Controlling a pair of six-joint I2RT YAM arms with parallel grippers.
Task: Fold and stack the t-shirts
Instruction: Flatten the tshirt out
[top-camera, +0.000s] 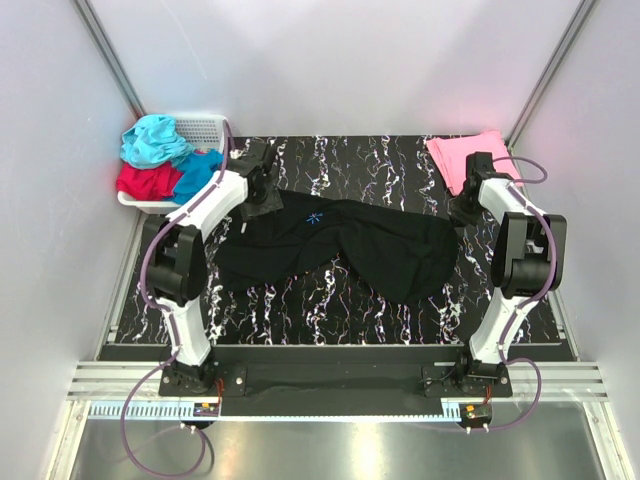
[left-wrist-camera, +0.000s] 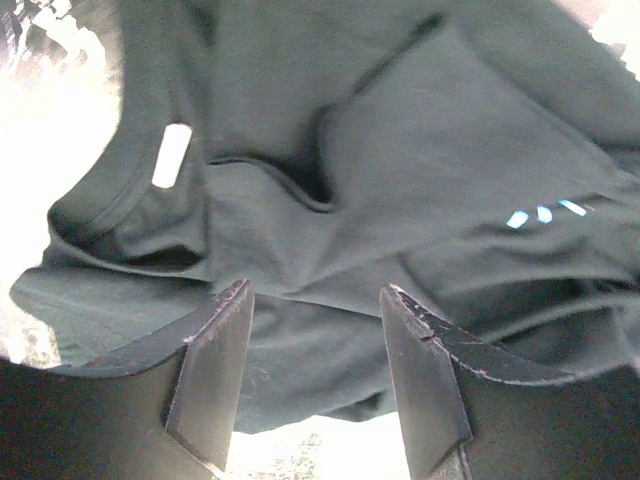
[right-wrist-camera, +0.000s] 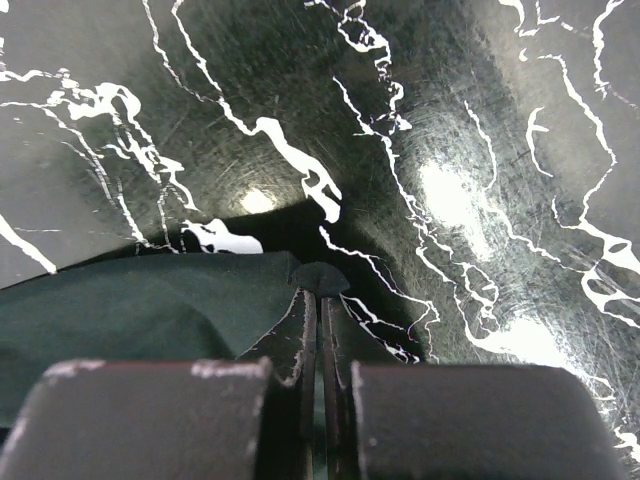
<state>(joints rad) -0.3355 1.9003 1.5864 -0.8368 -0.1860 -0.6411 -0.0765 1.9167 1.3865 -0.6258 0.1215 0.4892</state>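
Where the top view looks down on the marbled black table (top-camera: 400, 160), the black t-shirt (top-camera: 390, 250) lies spread and rumpled across the middle of the frame, its light-blue starburst mark (top-camera: 313, 219) showing left of centre. The left gripper (top-camera: 262, 200) is at the shirt's upper left edge and the right gripper (top-camera: 466, 208) at its right edge. From this height the jaws of neither can be made out. The pink t-shirt (top-camera: 465, 158) lies flat at the upper right, beside the right arm. At the upper left a white basket (top-camera: 205, 130) holds the teal t-shirt (top-camera: 155, 140), the red t-shirt (top-camera: 145, 182) and the blue t-shirt (top-camera: 200, 170), heaped together.

In the left wrist view, the left gripper (left-wrist-camera: 315, 295) hangs over the black t-shirt (left-wrist-camera: 420, 130) with its jaws released. The two fingers (left-wrist-camera: 215, 370) stand apart and no cloth is pinched between them. The shirt's collar (left-wrist-camera: 110, 200) curves through the upper left of the frame with a white label (left-wrist-camera: 172, 155) inside it, and pale blue strokes of the mark sit at the right.

In the right wrist view, the right gripper (right-wrist-camera: 318, 295) is clenched, fingers pressed together, grasping a small corner of the black t-shirt (right-wrist-camera: 150, 300) at its tips. The cloth runs off to the lower left, and the table fills the rest of the frame.
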